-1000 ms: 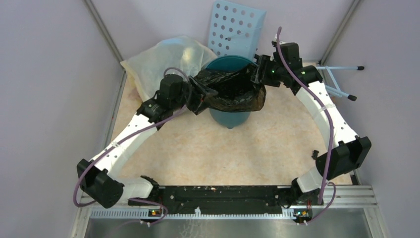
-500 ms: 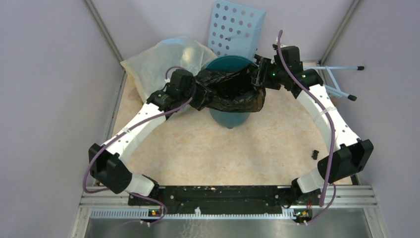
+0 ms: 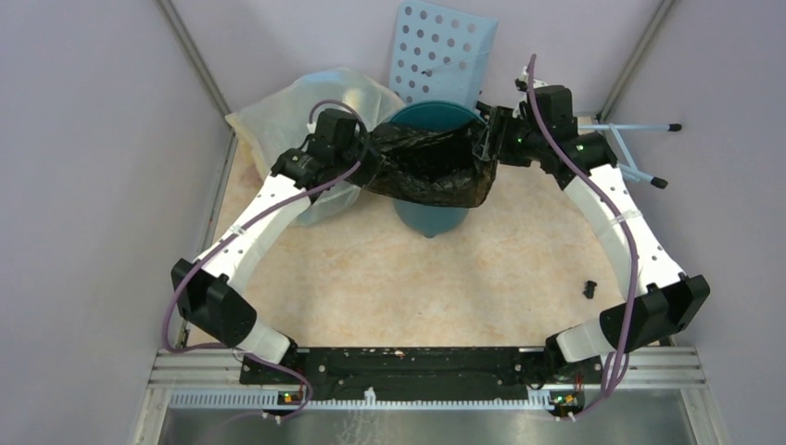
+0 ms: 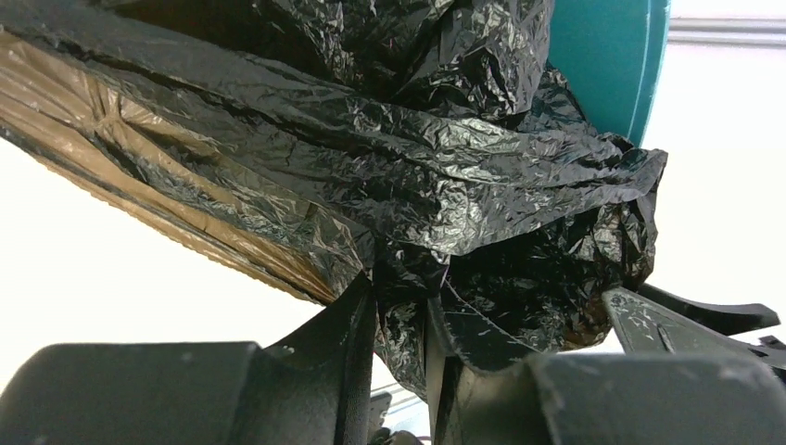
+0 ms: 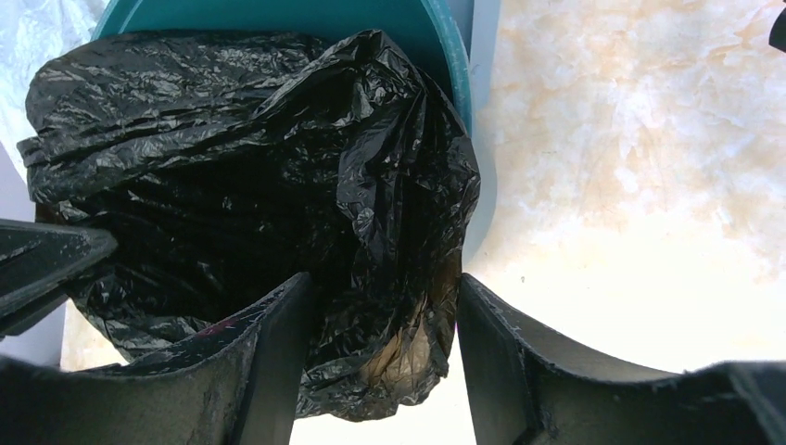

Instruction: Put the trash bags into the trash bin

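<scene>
We see the bag (image 3: 431,167), black and crinkled, stretched between the two grippers across the top of the bin (image 3: 428,221), which stands upright near the back of the table (image 3: 417,278). The bag covers most of the bin's mouth. Only an arc of teal rim shows at the far side, and the tapered wall shows below. In the right wrist view part of the bag lies within the rim, while its near part hangs over the rim and down the outside. The left gripper (image 3: 369,167) is at the bag's left end. In its wrist view the jaws stand narrow, and the fingers (image 4: 348,343) pinch a thin fold of black plastic between them. The right gripper (image 3: 484,148) is at the bag's right end, just beside the rim. Its jaws stand fairly wide, and a thick bunch of the bag fills the gap and touches both fingers, but we do not read it as a grip on that bunch. A pale sack (image 3: 287,116), translucent and bulging, sits in the back left corner behind the left arm's wrist. A pale blue panel (image 3: 440,51) with round holes leans against the back wall behind the bin. Pale blue rods (image 3: 640,126) stick out at the right edge. A small black object (image 3: 589,288) lies on the table near the right arm's elbow; we cannot tell what it is.
</scene>
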`<state>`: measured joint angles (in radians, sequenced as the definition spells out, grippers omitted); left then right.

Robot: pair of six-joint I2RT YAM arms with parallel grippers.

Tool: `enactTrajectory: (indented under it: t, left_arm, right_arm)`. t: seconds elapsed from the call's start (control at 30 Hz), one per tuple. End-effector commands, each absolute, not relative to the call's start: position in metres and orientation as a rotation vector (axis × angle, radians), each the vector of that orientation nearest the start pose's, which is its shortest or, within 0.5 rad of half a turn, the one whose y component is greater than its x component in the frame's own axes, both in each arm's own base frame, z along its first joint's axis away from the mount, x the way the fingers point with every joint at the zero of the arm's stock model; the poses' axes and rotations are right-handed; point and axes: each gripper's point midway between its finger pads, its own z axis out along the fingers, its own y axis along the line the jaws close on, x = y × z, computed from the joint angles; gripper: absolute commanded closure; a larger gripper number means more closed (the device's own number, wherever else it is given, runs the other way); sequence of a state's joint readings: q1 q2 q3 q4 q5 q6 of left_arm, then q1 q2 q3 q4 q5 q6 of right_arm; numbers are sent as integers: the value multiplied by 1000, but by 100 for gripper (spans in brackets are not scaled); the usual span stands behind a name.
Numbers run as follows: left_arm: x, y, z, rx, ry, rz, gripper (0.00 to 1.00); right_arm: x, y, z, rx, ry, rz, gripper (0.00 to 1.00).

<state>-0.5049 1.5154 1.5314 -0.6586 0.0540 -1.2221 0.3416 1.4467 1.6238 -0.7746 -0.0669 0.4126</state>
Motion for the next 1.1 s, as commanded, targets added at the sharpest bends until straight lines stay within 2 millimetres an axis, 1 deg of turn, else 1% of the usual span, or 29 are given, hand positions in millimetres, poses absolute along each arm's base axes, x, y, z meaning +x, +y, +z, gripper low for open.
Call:
enactTrajectory:
  t: [0.0,0.13,0.27,0.3,0.37,0.4,0.47,0.53,0.63,0.7,0.73,0.83,0.93,1.03,1.07]
  left_arm:
    - [368,-256,290,-693,2285,-959,72]
    - [373,-247,290,-653,2311,-870,72]
    - [378,-238,287,-627,2334,-843,73]
    - [378,-237,287,-611,2344,-850,77]
    - [380,-234,293,-574,2362,-859,94]
    - [381,-232,297,-557,2366,-849,100]
    - [382,-229,304,-506,2379,-836,100]
    - [381,-228,310,-438,2406,-847,100]
    - [372,-227,314,-347,2476,-902,100]
    - [365,-226,320,-292,2506,-905,100]
    - [361,-226,326,-275,2509,-910,100]
    - [343,-229,329,-217,2557,-960,100]
    - [324,-236,327,-142,2616,-1051,100]
    - [309,-246,330,-30,2617,-1139,100]
    - [306,-248,331,1,2611,-1139,100]
  right_arm:
    - [360,153,334,14,2154,491,41]
    - [356,146,343,31,2135,462,38]
    - [352,139,353,41,2113,437,38]
    - [351,138,356,40,2107,431,37]
    - [349,137,362,30,2097,428,37]
    - [348,137,364,27,2092,428,37]
    - [348,131,371,32,2076,396,37]
    - [347,133,381,6,2057,405,37]
    - [343,147,399,-90,2018,486,38]
    - [338,159,408,-158,1999,563,38]
    - [335,166,412,-190,1992,603,39]
    - [322,188,424,-310,1966,737,39]
    - [314,202,427,-404,1957,772,39]
    - [310,218,421,-500,1968,769,40]
    - [305,228,418,-541,1972,780,41]
